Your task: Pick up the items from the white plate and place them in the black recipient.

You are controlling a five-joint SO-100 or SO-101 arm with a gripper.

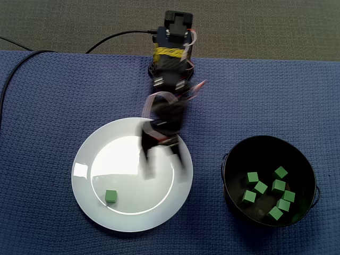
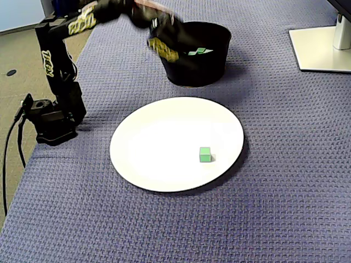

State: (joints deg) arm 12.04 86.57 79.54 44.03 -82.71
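One small green cube (image 1: pixel 110 196) (image 2: pixel 205 154) lies on the white plate (image 1: pixel 85 164) (image 2: pixel 159 137), toward the plate's lower left in a fixed view. The black bowl (image 1: pixel 229 159) (image 2: pixel 197 71) stands beside the plate and holds several green cubes (image 1: pixel 278 186). My gripper (image 1: pixel 164 169) (image 2: pixel 167 52) is motion-blurred and hangs above the plate's side nearest the bowl. Its fingers are spread open and nothing shows between them. It is well apart from the cube on the plate.
A blue woven cloth (image 1: pixel 53 106) covers the table. The arm's base (image 1: pixel 172 58) (image 2: pixel 52 123) sits at the cloth's edge, and black cables (image 1: pixel 16 69) trail from it. A white stand base (image 2: pixel 323 49) rests on the cloth past the bowl.
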